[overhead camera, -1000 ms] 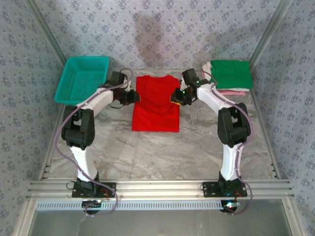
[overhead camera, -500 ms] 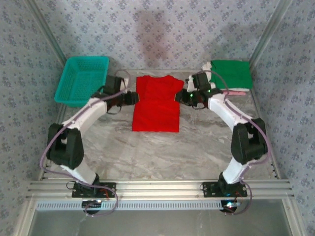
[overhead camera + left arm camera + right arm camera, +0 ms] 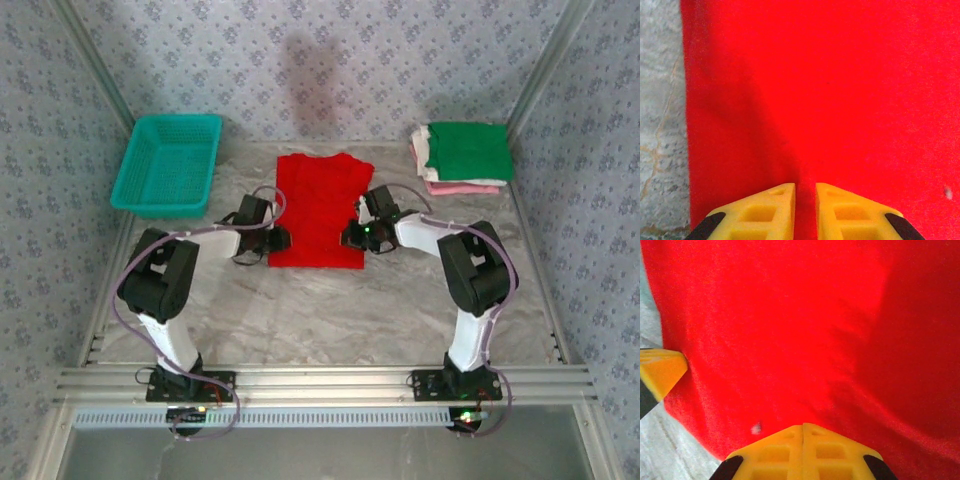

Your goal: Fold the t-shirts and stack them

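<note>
Framing red t-shirt (image 3: pixel 320 205): marble tabletop (image 3: pixel 330 300), wallpaper (image 3: pixel 400 60).

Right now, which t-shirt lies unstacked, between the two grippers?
The red t-shirt, alone at the middle of the table; the green t-shirt, white t-shirt and pink t-shirt are stacked at the far right.

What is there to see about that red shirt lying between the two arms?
The red t-shirt is bright, plain, soft-looking cloth. It lies flat on the grey marbled table, folded into a long rectangle with its collar end farthest from the arm bases. The left hand and right hand sit at its near corners, the left fingers slightly apart, the right fingers closed, seemingly pinching the cloth.
</note>
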You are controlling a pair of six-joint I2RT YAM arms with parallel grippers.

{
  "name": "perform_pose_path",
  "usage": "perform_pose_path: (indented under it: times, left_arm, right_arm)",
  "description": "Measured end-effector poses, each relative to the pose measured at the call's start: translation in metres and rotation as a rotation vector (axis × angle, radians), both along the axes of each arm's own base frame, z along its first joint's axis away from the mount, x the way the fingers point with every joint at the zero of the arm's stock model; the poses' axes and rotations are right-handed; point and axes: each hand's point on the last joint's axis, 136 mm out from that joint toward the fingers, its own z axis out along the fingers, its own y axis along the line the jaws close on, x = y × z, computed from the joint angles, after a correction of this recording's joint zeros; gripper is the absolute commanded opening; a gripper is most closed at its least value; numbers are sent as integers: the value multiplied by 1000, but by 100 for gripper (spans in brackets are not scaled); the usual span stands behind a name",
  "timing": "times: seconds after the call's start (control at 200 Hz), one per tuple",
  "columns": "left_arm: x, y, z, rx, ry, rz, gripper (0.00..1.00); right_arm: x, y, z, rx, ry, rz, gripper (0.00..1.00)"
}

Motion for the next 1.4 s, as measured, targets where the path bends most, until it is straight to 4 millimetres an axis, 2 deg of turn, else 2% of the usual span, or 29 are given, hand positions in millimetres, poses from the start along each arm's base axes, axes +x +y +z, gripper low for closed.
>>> perform_pose_path:
  times: [0.145,0.295,0.465,0.595,0.729,0.814,0.894,1.089,1.154,1.299,1.399]
  left_arm:
    - [-1,-4,-4,-26,-1,23,15]
    - [0,-11,-3,-51,-11,36,16]
    - [0,-13,1,-49,17,45,17]
    - [-2,-15,19,-52,13,46,17]
    - [-9,-25,54,-81,-45,18,15]
    - [-13,-34,63,-102,-66,-9,12]
    - [-20,-37,52,-104,-45,-25,8]
    - [-35,-31,-6,-50,79,-24,5]
    - [-32,-34,-5,-71,61,-23,5]
    - [-34,-33,-5,-96,43,-9,6]
    - [-43,-25,-3,-89,46,5,9]
  right_arm:
    - [-2,-18,-19,-13,46,-55,0]
    - [5,-26,-20,1,42,-86,0]
    - [3,-31,-16,-11,46,-101,0]
    - [-2,-30,4,-26,17,-100,0]
    - [-6,-14,39,17,-63,-63,0]
    - [-8,-5,47,35,-87,-39,0]
    - [-12,-1,38,31,-72,-28,0]
    - [-19,-13,-9,-3,32,-64,0]
    - [-23,-18,-21,-6,64,-75,0]
    - [-21,-19,-21,9,50,-89,0]
    - [-28,-22,-20,14,47,-94,0]
